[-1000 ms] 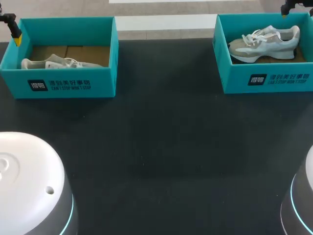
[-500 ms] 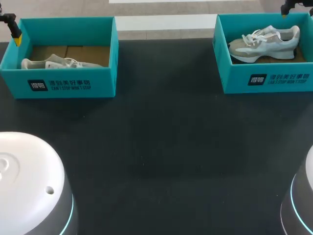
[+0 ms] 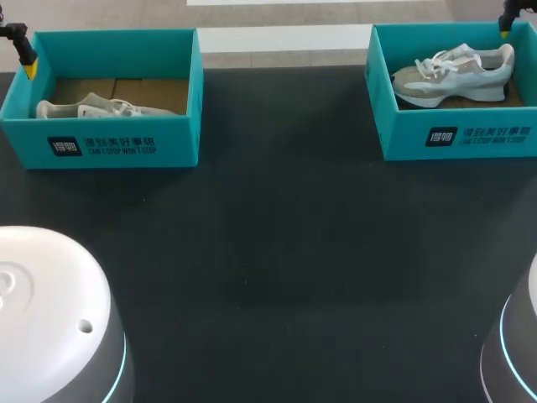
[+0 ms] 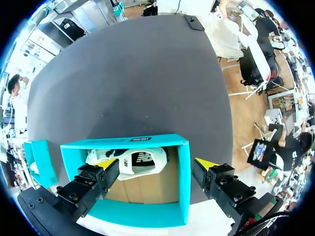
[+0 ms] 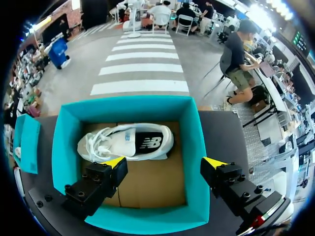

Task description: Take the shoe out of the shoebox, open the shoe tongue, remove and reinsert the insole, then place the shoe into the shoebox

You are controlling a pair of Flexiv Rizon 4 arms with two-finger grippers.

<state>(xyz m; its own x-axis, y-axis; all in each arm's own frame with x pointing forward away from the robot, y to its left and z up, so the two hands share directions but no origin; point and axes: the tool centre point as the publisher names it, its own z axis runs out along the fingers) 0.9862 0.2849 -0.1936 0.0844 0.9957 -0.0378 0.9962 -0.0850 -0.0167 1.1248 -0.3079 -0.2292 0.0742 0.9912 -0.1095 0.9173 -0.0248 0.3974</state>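
Moved: right tool [image 5: 164,163] is edging toward the upper right corner of the head view; left tool [image 4: 156,164] is staying put, upper left.
Shoe: right shoe [image 3: 453,74] is lying in the right box [image 3: 457,138], upper right, just below the right tool, its long axis running parallel to the tool's closing line.
Tools: both are hanging released, spread wide, gripping nothing.
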